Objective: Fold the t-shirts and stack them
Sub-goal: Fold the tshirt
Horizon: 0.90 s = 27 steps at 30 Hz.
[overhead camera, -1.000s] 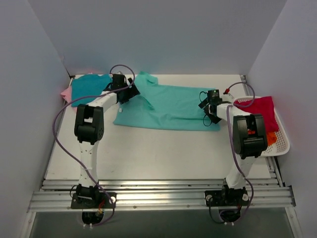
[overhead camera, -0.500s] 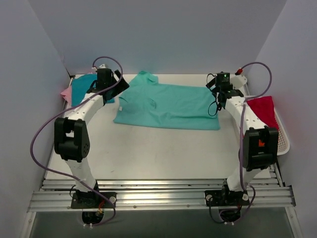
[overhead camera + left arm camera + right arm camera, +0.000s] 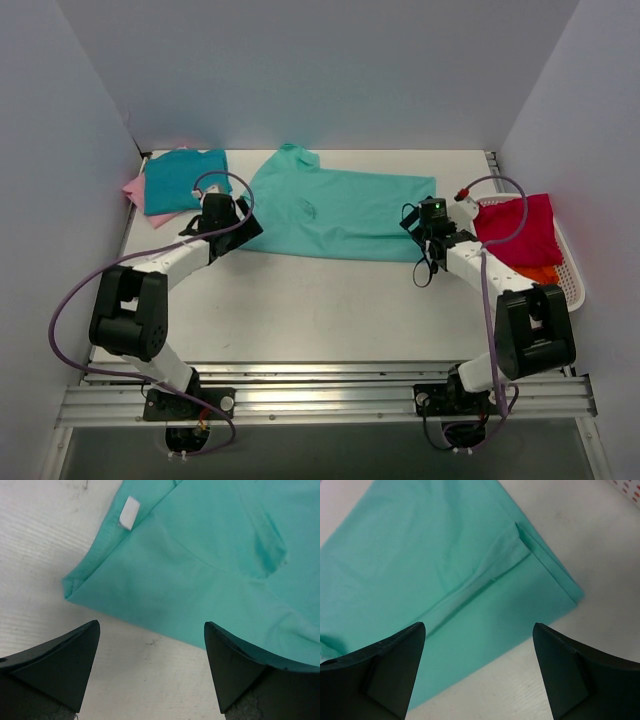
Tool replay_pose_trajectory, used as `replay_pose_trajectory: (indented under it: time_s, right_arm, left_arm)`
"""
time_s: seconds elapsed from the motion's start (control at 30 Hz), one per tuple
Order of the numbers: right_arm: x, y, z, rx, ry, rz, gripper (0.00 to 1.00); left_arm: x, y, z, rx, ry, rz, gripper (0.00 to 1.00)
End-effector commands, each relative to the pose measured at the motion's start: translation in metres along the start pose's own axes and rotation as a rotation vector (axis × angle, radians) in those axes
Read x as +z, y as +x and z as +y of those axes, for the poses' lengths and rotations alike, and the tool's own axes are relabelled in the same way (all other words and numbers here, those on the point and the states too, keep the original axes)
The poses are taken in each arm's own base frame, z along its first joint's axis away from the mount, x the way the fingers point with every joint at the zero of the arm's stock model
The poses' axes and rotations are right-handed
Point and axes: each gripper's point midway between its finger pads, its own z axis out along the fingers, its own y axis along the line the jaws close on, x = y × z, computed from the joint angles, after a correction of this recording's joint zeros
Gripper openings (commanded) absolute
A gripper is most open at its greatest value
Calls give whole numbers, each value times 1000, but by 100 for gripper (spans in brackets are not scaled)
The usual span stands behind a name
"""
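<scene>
A mint-green t-shirt (image 3: 335, 212) lies spread flat across the back middle of the table, folded lengthwise. My left gripper (image 3: 232, 235) is open and empty, just above the shirt's near left corner (image 3: 75, 587), which bears a white tag (image 3: 129, 513). My right gripper (image 3: 425, 242) is open and empty, over the shirt's near right corner (image 3: 572, 592). A folded teal t-shirt (image 3: 183, 180) lies on a pink one (image 3: 135, 189) at the back left. A crimson t-shirt (image 3: 520, 230) and an orange one (image 3: 540, 272) lie in the basket at the right.
The white slotted basket (image 3: 572, 285) stands at the right edge of the table. Grey walls close in the back and both sides. Aluminium rails (image 3: 320, 385) run along the near edge by the arm bases.
Both arms have drawn back from the far edge and risen over the shirt's near corners. The mint shirt lies flatter, its near edge shifted a little.
</scene>
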Motion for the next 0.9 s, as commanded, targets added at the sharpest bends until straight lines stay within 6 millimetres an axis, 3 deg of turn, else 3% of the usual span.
replay_pose_trajectory:
  time_s: [0.0,0.03,0.13,0.4,0.7,0.8,0.87]
  right_arm:
    - [3,1,11,40,-59,-8,84]
    - [2,9,6,29,-48,5,85]
    - [-5,20,-4,26,-40,6,86]
    - [-27,11,-23,24,-29,-32,86]
    - [-48,-2,-27,16,-52,-60,87]
    - [-52,-4,-27,20,-64,-66,87]
    - [-54,-5,-25,17,-73,-62,87]
  left_arm:
    - [-9,-20,-18,-25,73,-101,94]
    - [-8,-9,-15,-20,65,-83,95]
    - [-7,-2,-13,-21,50,-95,95]
    - [11,-3,-6,-34,4,-115,94]
    - [40,6,-2,-56,-39,-76,95]
    - [46,9,1,-56,-56,-69,100]
    - [51,10,2,-56,-62,-62,84]
